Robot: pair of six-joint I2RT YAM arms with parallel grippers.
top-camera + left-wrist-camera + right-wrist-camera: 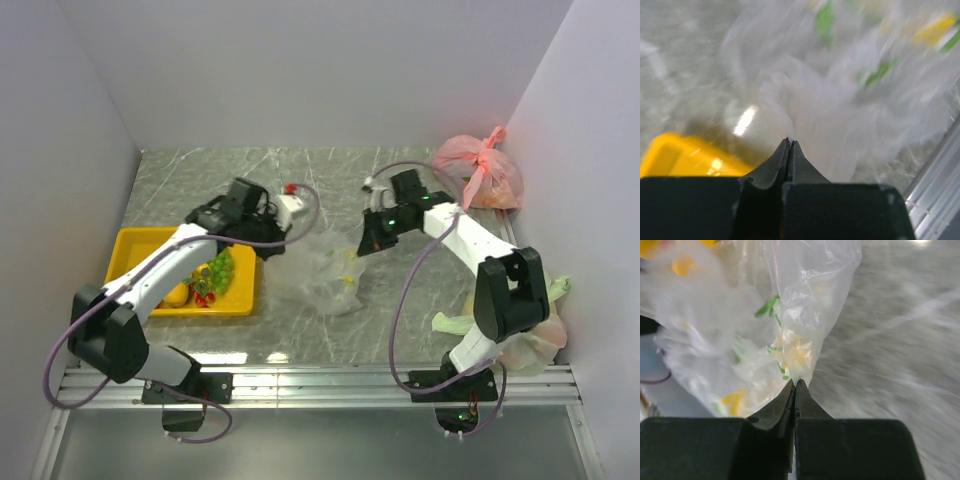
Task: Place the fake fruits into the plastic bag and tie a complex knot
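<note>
Top external: plastic bag [325,268] crumpled on desk [200,180] between my arms; fake fruits [213,274] in yellow tray [135,246]. Left wrist: left hand [789,144] pressed together, blurred film beyond, perhaps pinched. Right wrist: right hand [795,384] pinching the bag's film.

The left arm [160,265] and right arm [468,236] had white link shells joined by bulky black joint housings. A lilac cable [402,310] trailed in loose loops along each. The left gripper [789,144] and right gripper [795,384] had matte black fingers [772,169] tapering to thin tips. A green light [392,212] glowed on the right arm.
</note>
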